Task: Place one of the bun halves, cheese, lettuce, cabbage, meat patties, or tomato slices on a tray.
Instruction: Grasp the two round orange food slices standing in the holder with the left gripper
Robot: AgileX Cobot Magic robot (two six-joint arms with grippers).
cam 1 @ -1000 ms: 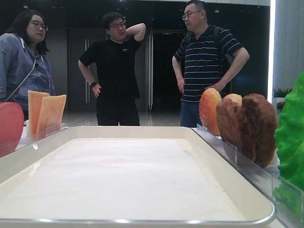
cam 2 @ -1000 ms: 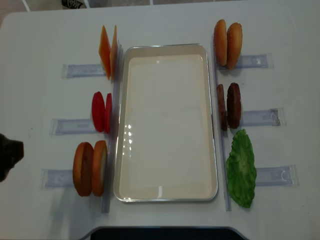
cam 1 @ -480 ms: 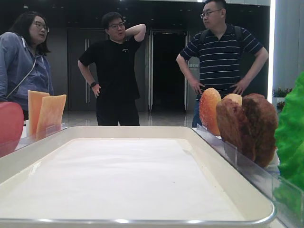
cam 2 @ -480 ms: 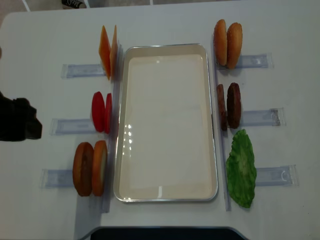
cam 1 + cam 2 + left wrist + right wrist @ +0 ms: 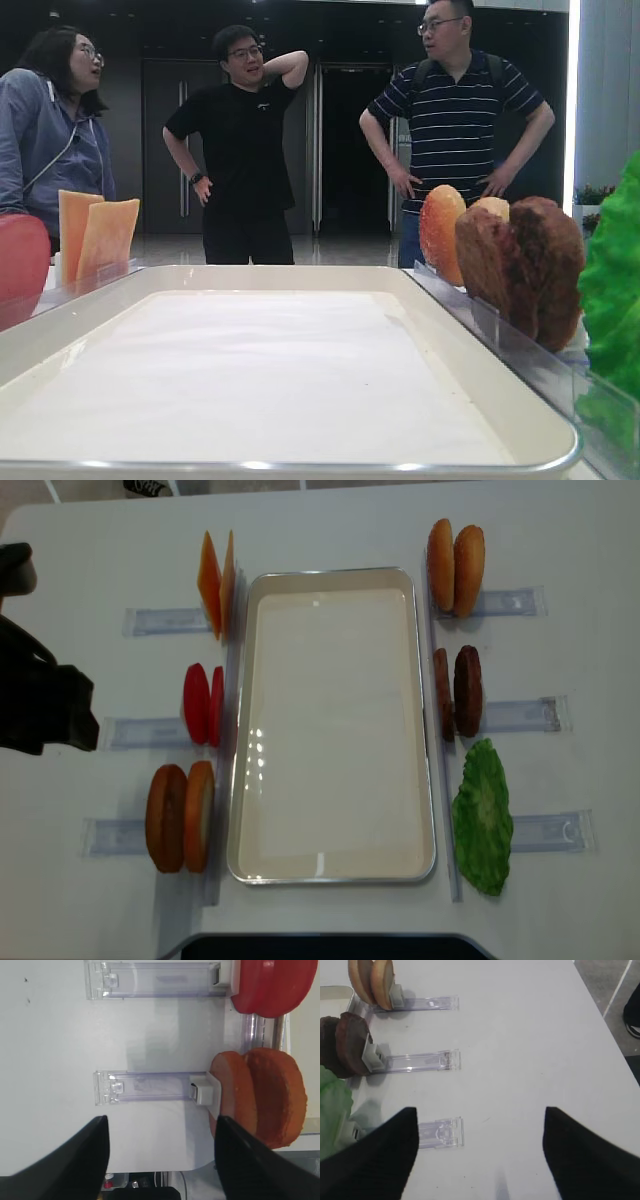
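The white tray (image 5: 335,872) lies empty mid-table. Left of it stand cheese (image 5: 215,583), tomato slices (image 5: 203,703) and bun halves (image 5: 180,817); right of it more bun halves (image 5: 455,567), meat patties (image 5: 458,692) and lettuce (image 5: 482,817). Cabbage is out of view. My left arm (image 5: 45,705) hovers at the table's left edge. Its gripper (image 5: 162,1155) is open and empty, left of the near bun halves (image 5: 260,1097) and apart from them. My right gripper (image 5: 480,1150) is open and empty over bare table, right of the lettuce (image 5: 332,1115).
Clear plastic holders (image 5: 165,620) extend outward from each food pair, one (image 5: 440,1132) near my right gripper. Three people (image 5: 245,150) stand beyond the table's far end. The table's near edge (image 5: 165,1174) lies closer to me than the near bun halves.
My left arm has come in from the left edge, moving up and to the right in the overhead view. The food and the tray have not moved.
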